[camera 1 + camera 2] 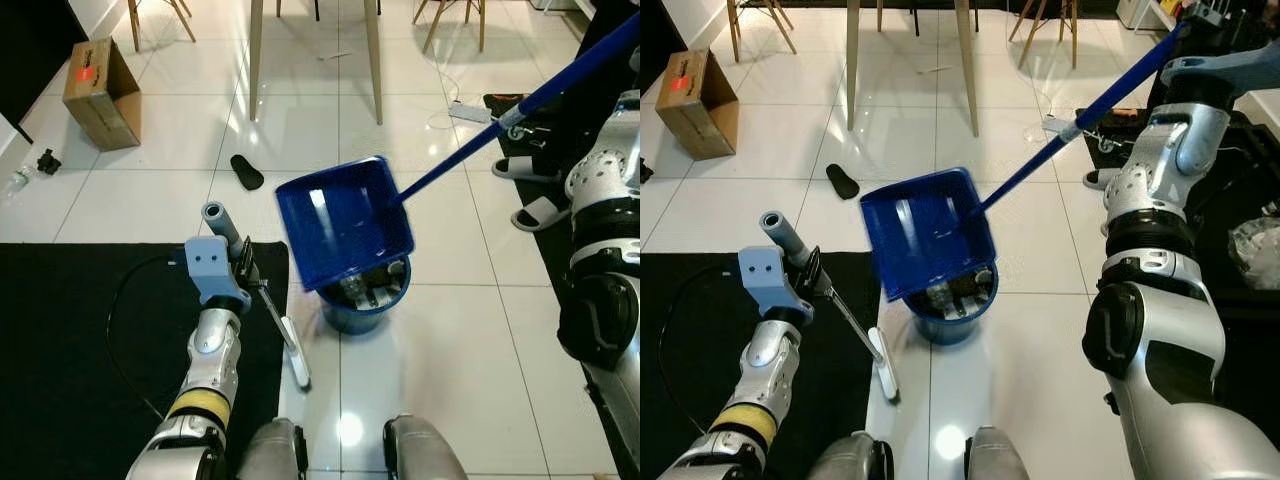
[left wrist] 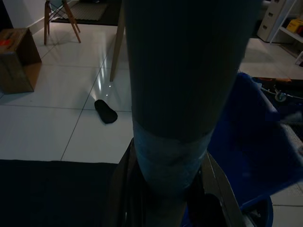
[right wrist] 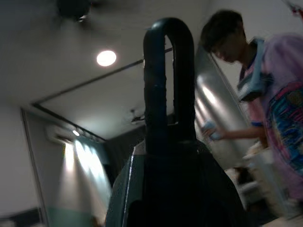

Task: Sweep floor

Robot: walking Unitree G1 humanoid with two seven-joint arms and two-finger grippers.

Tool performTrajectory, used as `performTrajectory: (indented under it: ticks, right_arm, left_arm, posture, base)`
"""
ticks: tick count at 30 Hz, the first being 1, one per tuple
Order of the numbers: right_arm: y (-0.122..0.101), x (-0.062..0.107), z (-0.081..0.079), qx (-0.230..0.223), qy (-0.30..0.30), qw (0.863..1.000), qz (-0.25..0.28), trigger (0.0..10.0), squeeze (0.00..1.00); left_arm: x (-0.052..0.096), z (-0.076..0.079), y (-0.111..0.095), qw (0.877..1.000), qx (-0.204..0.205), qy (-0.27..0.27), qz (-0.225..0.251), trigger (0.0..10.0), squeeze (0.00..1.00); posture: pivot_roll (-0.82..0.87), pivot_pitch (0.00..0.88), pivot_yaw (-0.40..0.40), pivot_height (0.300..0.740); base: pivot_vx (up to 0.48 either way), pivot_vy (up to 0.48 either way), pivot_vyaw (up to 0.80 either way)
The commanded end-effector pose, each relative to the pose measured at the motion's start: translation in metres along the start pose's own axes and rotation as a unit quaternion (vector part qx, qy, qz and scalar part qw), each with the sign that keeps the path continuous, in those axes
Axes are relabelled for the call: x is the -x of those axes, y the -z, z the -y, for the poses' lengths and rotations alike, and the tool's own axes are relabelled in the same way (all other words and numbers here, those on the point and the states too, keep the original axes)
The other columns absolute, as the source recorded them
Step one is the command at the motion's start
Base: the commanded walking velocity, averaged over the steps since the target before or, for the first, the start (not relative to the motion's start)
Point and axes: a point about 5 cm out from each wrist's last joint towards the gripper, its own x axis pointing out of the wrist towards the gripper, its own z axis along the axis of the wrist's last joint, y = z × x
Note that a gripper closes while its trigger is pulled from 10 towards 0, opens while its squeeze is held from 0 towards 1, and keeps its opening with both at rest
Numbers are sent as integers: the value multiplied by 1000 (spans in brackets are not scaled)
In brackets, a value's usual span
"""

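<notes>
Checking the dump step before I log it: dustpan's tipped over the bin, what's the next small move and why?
Probably move the pan away from the bin, since it looks empty. The blue dustpan hangs slanted above the blue bin, its lower lip over the bin's mouth, where debris already lies. The right pincer grips the long handle high up; the left pincer holds the broom aside on the floor.

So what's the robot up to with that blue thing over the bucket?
The robot is emptying a blue dustpan into a small blue bin on the white tile floor. Its right tool holds the dustpan's long blue handle up high, tipping the pan over the bin, which already holds some rubbish. Its left tool grips a broom handle at the black rug's edge.
</notes>
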Motion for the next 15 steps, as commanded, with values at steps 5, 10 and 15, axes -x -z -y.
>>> performTrajectory:
  ticks: [5, 10, 15]
  right_arm:
    - [-36, -41, -27, -154, -21, 985, 72, 10000, 0]
    - [-14, -45, -58, -135, -124, 982, -33, 10000, 0]
    - [0, -33, -58, -117, -138, 981, -63, 10000, 0]
  left_arm:
    - [-4, -7, -11, 1000, -8, -4, 26, 10000, 0]
    - [-7, -12, -12, 999, -33, -4, 17, 10000, 0]
    - [-9, -14, -9, 999, -53, -8, -8, 10000, 0]
  posture:
    - [7, 2, 24, 740]
    - [14, 0, 21, 740]
    - [27, 0, 15, 740]
  base:
    - [0, 0, 0]
    - [0, 0, 0]
    - [0, 0, 0]
